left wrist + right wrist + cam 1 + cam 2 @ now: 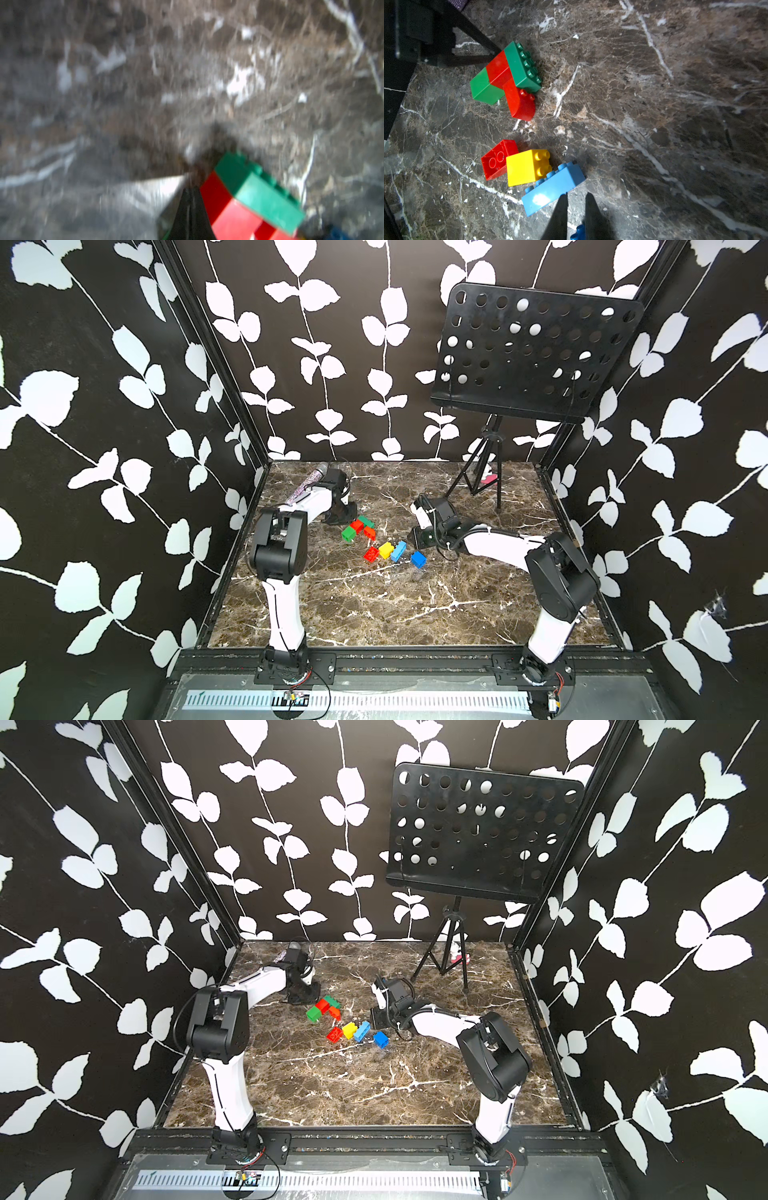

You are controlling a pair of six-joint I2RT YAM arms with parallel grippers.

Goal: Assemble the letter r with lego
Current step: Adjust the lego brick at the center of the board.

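The left gripper [187, 182] is pressed together beside the joined bricks [356, 526], maybe to push them. The right gripper [576, 196] is a little apart, empty, by the light blue brick [552, 191] on the table [374, 605].

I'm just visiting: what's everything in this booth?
dark green brick: one, long, far bunch
red bricks: two, one in that bunch, one upturned beside yellow
light green brick: one, far bunch
orange-red brick: one, far bunch
yellow brick: one, near row
light blue brick: one, near row
blue brick: one, near row's end
music stand: one, black, back right
microphone: one, purple glitter, back left
table: one, brown marble
left gripper: black, shut, at far bunch
right gripper: black, slightly open, empty
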